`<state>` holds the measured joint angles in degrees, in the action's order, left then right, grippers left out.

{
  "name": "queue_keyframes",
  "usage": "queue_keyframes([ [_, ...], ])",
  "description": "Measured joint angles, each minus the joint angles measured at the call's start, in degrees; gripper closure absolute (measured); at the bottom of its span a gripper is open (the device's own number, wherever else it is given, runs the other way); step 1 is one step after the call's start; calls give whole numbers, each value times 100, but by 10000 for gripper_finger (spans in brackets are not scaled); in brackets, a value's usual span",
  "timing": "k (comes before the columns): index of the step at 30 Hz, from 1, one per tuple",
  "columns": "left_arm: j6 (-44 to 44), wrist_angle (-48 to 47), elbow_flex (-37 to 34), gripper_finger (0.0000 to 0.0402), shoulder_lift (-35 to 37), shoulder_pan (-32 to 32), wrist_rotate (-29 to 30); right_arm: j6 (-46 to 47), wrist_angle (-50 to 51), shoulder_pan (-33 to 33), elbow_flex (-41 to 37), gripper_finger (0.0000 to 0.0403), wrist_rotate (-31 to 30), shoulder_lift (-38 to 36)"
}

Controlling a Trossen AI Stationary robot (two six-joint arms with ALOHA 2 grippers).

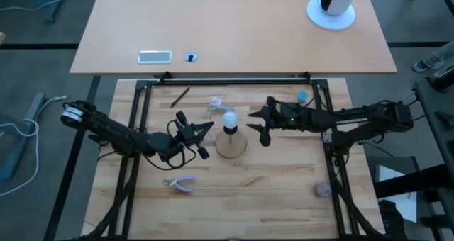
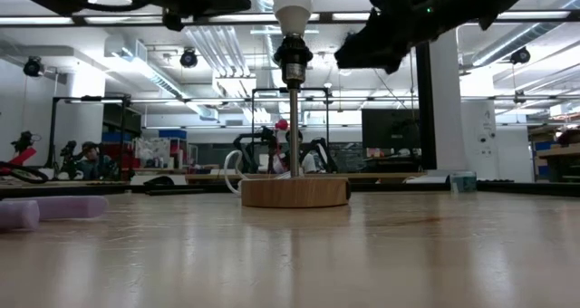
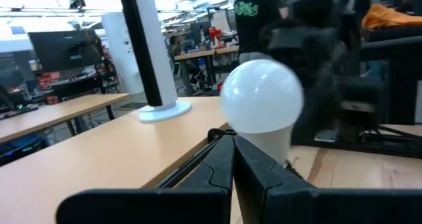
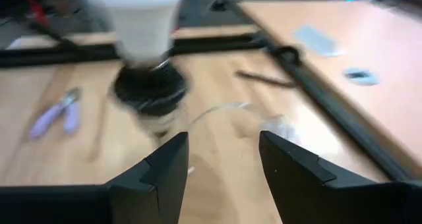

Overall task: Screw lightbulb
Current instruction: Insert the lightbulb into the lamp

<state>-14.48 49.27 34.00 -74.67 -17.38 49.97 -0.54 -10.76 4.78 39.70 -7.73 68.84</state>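
The white lightbulb [image 1: 229, 119] sits upright in the dark socket [image 2: 293, 59] of a lamp stand, on a thin rod that rises from a round wooden disc [image 1: 230, 147]. My left gripper [image 1: 210, 127] is shut and level, just left of the bulb at globe height. Its tips point at the bulb's neck [image 3: 267, 141], and a small gap shows in the high view. My right gripper [image 1: 259, 125] is open and level, just right of the bulb, with its fingers [image 4: 168, 165] short of it. It shows dark in the low view [image 2: 381, 36].
Purple-handled pliers [image 1: 179, 184] lie near the front left. A looped white cord [image 1: 216, 105] and a dark stick [image 1: 179, 96] lie behind the stand. A greyish-purple ball [image 1: 323, 190] sits at the front right. A black frame [image 1: 227, 81] borders the table.
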Motion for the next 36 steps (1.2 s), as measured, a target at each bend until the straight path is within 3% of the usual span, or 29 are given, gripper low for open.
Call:
queue_keyframes([
  [6, 42, -338, 0, 401, 133, -53, -319, 124, -184, -6, 0, 241, -48, -299],
  [9, 113, -344, 0, 401, 110, -42, -455, 195, -293, -4, 0, 291, -128, -264],
  [12, 145, -362, 0, 401, 83, -10, -449, 198, -628, -26, 2, 368, -144, -126],
  [14, 145, -330, 0, 401, 83, -13, -455, 150, -860, -41, 2, 392, -143, -48],
  [20, -93, -183, 122, 401, 83, -5, -752, 73, -1241, -76, 2, 401, -141, -50],
  [29, -242, -1350, 747, 401, 83, 101, -704, -221, -1263, -230, 260, 402, -78, 72],
  [36, -234, -1479, 800, 401, 83, 117, -657, -245, -1260, -269, 293, 403, -80, 72],
])
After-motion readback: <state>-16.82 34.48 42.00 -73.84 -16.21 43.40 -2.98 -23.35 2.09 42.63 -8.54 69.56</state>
